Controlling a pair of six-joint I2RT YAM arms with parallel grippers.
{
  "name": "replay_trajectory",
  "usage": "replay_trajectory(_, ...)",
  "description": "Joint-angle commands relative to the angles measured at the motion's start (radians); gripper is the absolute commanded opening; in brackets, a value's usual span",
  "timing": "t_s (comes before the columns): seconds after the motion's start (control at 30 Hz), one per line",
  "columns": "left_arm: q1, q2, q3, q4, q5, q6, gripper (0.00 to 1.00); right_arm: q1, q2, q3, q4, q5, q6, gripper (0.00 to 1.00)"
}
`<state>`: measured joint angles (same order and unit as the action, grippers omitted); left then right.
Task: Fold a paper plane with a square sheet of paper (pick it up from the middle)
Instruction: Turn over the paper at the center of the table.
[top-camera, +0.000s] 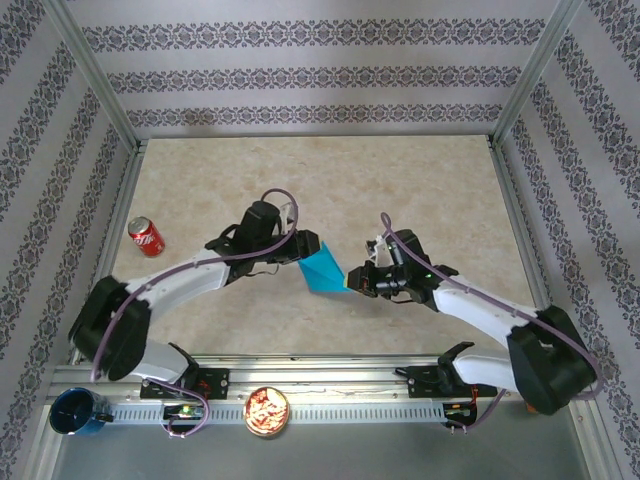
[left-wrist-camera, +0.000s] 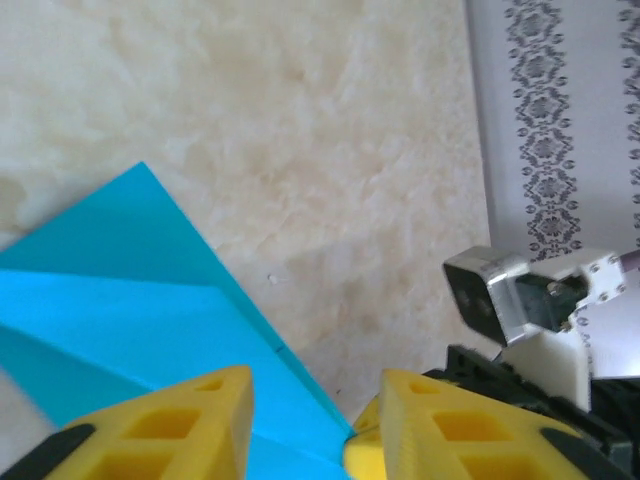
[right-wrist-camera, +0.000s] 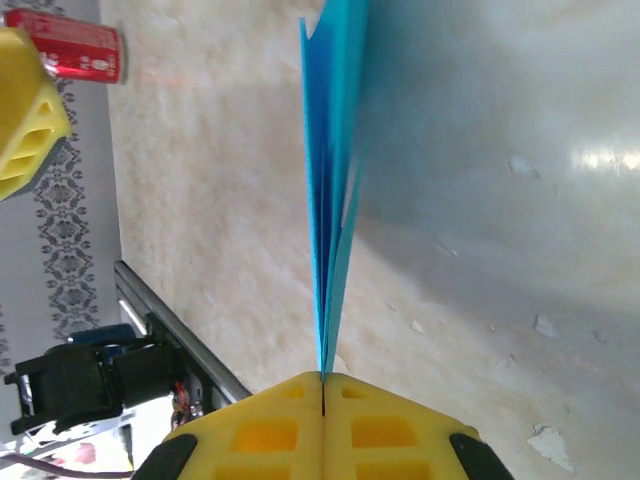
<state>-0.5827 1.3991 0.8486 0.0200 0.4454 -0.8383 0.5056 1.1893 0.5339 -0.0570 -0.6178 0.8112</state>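
The turquoise sheet of paper is folded into a pointed, layered shape and hangs between the two arms above the table's middle. My right gripper pinches its right tip. In the right wrist view the yellow fingers are pressed together on the paper, which is seen edge-on. My left gripper is at the paper's left side. In the left wrist view its fingers stand apart with the paper between and below them, and the paper's tip meets the right gripper's yellow fingers.
A red soda can stands at the table's left. A dark blue cup and a round tin of snacks sit on the front rail. Patterned walls and metal posts enclose the table.
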Motion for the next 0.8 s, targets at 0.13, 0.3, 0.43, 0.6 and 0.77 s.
replay_trajectory(0.13, 0.017, -0.2, -0.031, -0.168, -0.186, 0.184, 0.46, 0.041, -0.187, 0.208, -0.361, 0.338, -0.406, 0.03)
replay_trajectory(0.3, 0.043, -0.26, -0.044, -0.245, -0.191, 0.226, 0.58, 0.213, -0.194, 0.362, -0.53, 0.791, -0.621, 0.01)
replay_trajectory(0.43, 0.066, -0.296, -0.063, -0.273, -0.191, 0.256, 0.7, 0.352, -0.108, 0.437, -0.617, 1.181, -0.73, 0.0)
replay_trajectory(0.6, 0.146, -0.29, -0.032, -0.383, -0.153, 0.31, 0.86, 0.399, -0.002, 0.45, -0.625, 1.386, -0.727, 0.01)
replay_trajectory(0.77, 0.219, -0.323, -0.063, -0.343, -0.1, 0.25, 1.0, 0.488, 0.087, 0.39, -0.532, 1.354, -0.768, 0.01)
